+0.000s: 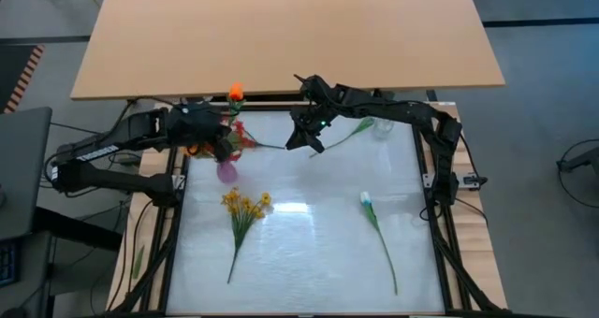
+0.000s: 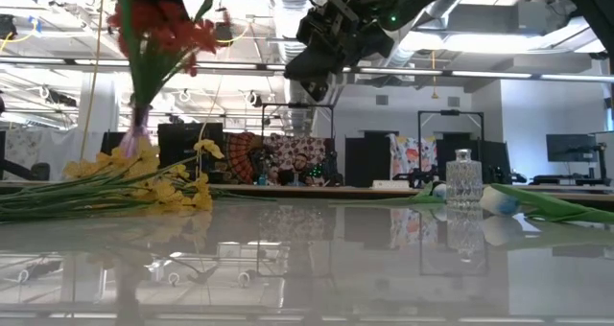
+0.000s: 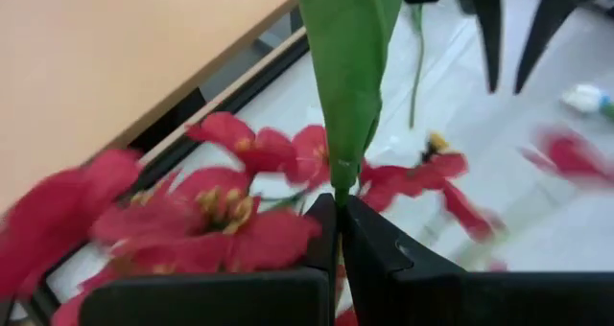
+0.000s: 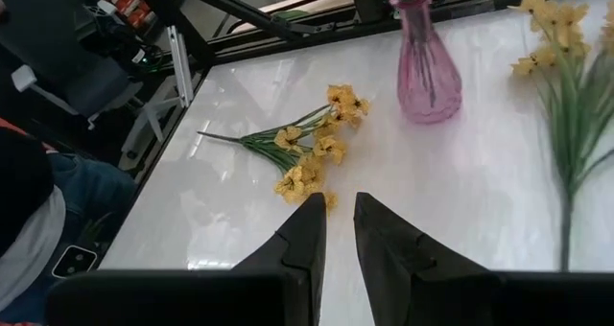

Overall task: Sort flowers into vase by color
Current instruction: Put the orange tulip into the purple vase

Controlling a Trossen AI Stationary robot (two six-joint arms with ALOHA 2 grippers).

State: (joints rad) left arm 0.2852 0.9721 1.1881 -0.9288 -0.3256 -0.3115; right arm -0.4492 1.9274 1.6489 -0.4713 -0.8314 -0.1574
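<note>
A spray of red flowers [image 2: 158,29] stands upright, its green stems running down toward the neck of a pink vase [image 2: 134,129] at the table's far left. My left gripper [image 3: 338,206] is shut on an orange tulip above the pink vase [image 1: 227,171]. The orange bloom [image 1: 236,93] shows just beyond it. My right gripper [image 1: 301,142] hangs above the table's far middle, its fingers [image 4: 309,232] a little apart with nothing between them. A yellow bunch [image 1: 245,206] and a white flower [image 1: 367,201] lie flat on the table. My left gripper pinches a green leaf or stem of the orange tulip [image 3: 340,168] between its two fingers, among the blooms. The fingers slant down from the table's left side. The spray stays upright, its stems reaching down to the vase's neck [image 2: 140,110].
A clear glass vase [image 2: 463,177] stands at the far right, with a green stem [image 1: 351,131] lying beside it. A second yellow bunch [image 4: 312,149] lies behind the pink vase. A black frame [image 1: 440,215] borders the white table top. The near half offers free room.
</note>
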